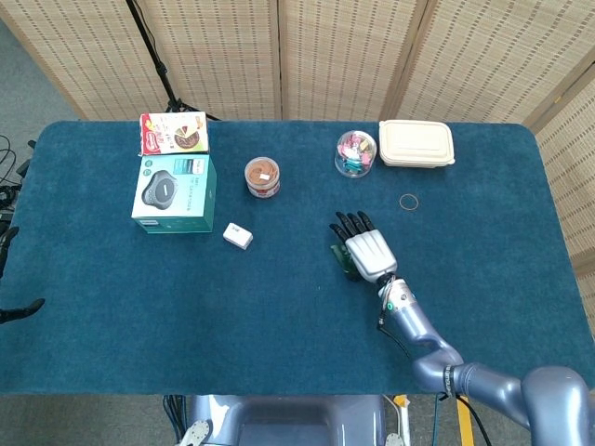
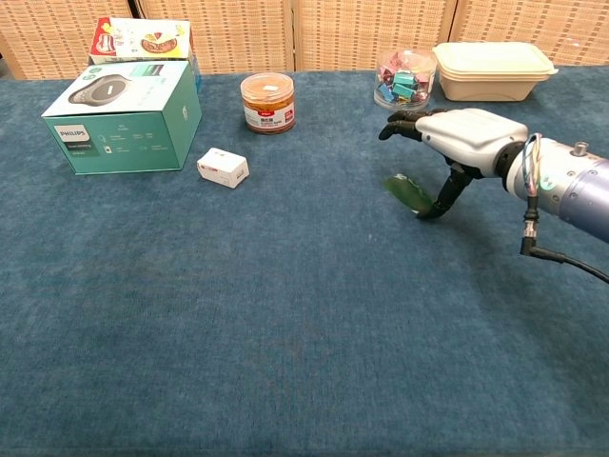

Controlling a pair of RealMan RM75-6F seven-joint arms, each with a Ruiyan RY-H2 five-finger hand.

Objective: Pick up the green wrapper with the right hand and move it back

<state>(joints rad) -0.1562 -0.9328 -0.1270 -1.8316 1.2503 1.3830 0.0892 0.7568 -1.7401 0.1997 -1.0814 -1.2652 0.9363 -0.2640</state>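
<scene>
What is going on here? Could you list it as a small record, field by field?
right hand: over the wrapper, thumb down beside it, other fingers stretched out above
wrapper: green, on the cloth under the hand; it is not gripped
left hand: partly in view at the left edge
back row: lunch box, candy jar, brown jar
left side: teal box, snack box, small white box
also: rubber band
table: blue cloth
</scene>
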